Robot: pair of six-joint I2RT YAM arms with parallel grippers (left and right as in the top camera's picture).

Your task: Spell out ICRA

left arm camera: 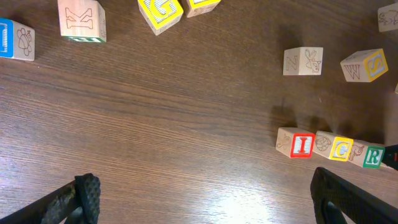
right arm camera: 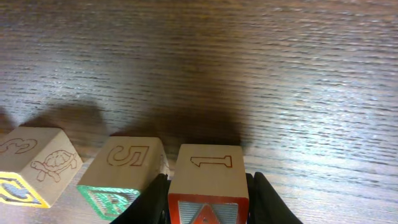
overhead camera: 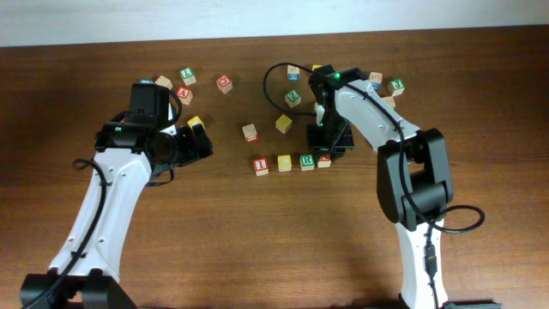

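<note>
Overhead: four lettered cubes lie in a line near the middle of the worktop (overhead camera: 257,240), running 9 to 3 o'clock: I cube (overhead camera: 262,166), C cube (overhead camera: 284,163), R cube (overhead camera: 306,161), A cube (overhead camera: 324,160). In my left wrist view I, C and R read clearly and sit close-set; the A end is hidden at the frame edge. The right pincer (right arm camera: 208,206) is clenched on the A cube at the 3 o'clock end of the line. My right wrist view shows a dark finger (right arm camera: 152,202) hard against each side of it, with the far side face printed 1 and a red-bordered face toward the camera. The R cube sits just beside it at 9 o'clock, far side face 5; I cannot tell whether the two touch, nor whether the A cube rests on the wood. The left pincer (left arm camera: 204,183) is released, jaws spread wide over bare wood, at 9 o'clock of the line and well apart from it. A yellow cube (overhead camera: 284,124) and a pale cube (overhead camera: 250,132) lie loose at 12 o'clock of the line. More cubes are scattered toward the far edge.
</note>
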